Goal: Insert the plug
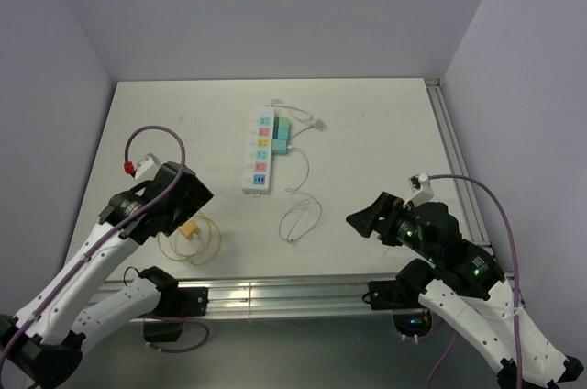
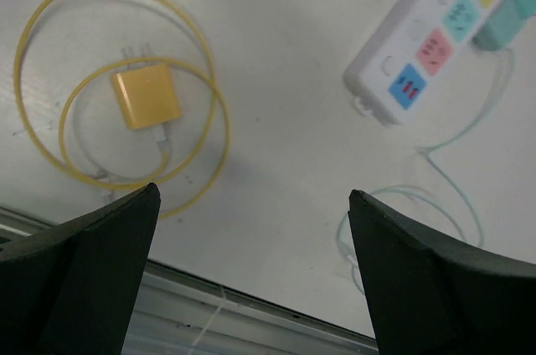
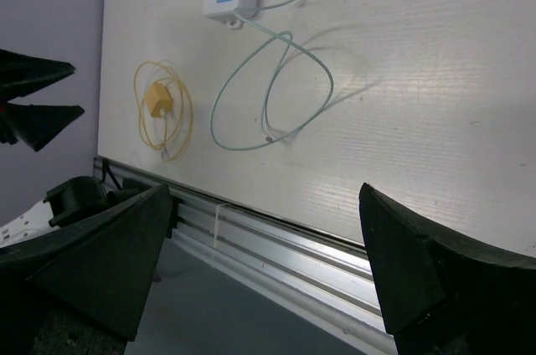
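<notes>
A yellow plug lies flat on the table inside its coiled yellow cable, near the front left. In the left wrist view the plug has its prongs pointing away from me. A white power strip with coloured sockets lies mid-table, and two teal plugs sit in its right side. My left gripper hovers open well above the yellow plug, with nothing between its fingers. My right gripper hangs open and empty at the front right, facing left.
A thin teal cable loops on the table between the strip and the right gripper. An aluminium rail runs along the near table edge. Purple walls close in the left, back and right sides.
</notes>
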You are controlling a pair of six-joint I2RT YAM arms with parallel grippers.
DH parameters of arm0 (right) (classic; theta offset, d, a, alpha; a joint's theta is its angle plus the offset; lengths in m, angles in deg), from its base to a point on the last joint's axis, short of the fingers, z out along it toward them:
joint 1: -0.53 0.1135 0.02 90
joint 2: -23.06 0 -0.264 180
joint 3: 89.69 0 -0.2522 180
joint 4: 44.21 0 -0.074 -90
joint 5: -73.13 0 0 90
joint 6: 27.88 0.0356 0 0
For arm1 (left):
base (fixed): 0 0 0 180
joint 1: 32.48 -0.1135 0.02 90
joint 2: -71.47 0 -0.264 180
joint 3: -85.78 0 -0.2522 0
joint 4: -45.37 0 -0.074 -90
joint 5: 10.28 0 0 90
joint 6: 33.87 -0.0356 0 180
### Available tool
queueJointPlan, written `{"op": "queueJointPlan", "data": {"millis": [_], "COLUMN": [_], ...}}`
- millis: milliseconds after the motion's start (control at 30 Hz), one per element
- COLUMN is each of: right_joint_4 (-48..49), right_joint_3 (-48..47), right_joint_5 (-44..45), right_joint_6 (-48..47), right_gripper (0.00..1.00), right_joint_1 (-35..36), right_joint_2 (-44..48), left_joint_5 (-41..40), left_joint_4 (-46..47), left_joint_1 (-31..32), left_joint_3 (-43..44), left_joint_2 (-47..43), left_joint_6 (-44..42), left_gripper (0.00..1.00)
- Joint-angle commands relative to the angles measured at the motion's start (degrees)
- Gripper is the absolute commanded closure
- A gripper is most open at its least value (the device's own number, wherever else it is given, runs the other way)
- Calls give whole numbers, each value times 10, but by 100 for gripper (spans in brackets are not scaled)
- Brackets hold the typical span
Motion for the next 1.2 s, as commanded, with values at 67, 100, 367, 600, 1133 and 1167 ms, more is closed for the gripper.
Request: {"op": "queueJointPlan", "data": {"millis": [67, 100, 367, 600, 1133, 1167], "right_joint_4": [19, 17, 7, 15, 19, 19], "right_joint_3": [-5, -4, 5, 11, 18, 17], "right_joint_5": [-6, -6, -3, -10, 3, 4], "right_joint_6": [6, 6, 18, 6, 4, 4], "right_gripper": [0, 0, 0, 0, 3, 3], "right_joint_1": [-2, -2, -2, -2, -2, -2], "right_joint_2": [-3, -1, 5, -25, -41, -41], "left_joint_5": [-29, -34, -16, 4, 36, 39], "left_joint_4": [-62, -57, 4, 58, 131, 136], "left_joint_1": [-8, -8, -69, -115, -154, -156], "left_joint_3": [-23, -29, -68, -96, -143, -145], "left_joint_2": [79, 88, 128, 201, 285, 284], "left_joint_6": [101, 115, 138, 123, 124, 122], "left_gripper": [1, 1, 1, 3, 46, 53]}}
